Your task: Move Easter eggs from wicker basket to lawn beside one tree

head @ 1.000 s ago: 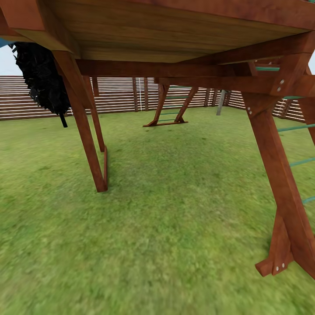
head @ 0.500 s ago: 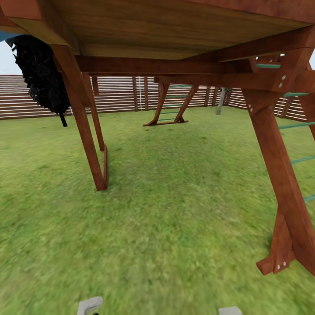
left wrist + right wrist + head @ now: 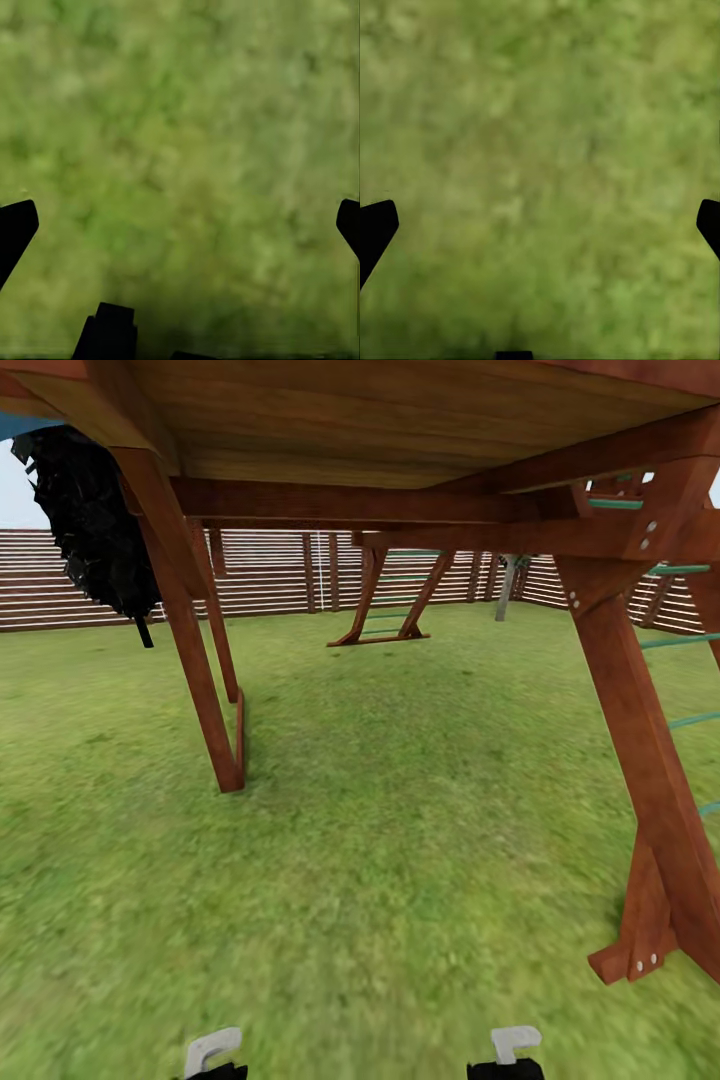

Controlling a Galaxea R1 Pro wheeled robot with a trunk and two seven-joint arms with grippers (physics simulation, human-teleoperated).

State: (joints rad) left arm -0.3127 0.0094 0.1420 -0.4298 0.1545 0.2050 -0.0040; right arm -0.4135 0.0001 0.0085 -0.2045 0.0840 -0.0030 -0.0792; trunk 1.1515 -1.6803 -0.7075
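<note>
Judging by this moment, the task is barely begun: the robot stands under the red-brown playset (image 3: 640, 760) on the lawn (image 3: 400, 840), and the eggs and basket cannot be placed from here. The left gripper (image 3: 180, 217) and right gripper (image 3: 540, 217) hang low over grass, jaws spread wide, empty.

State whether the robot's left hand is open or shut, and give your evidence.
Open. In the left wrist view, the left hand has its two fingertips far apart at opposite edges, with bare lawn between them.
</note>
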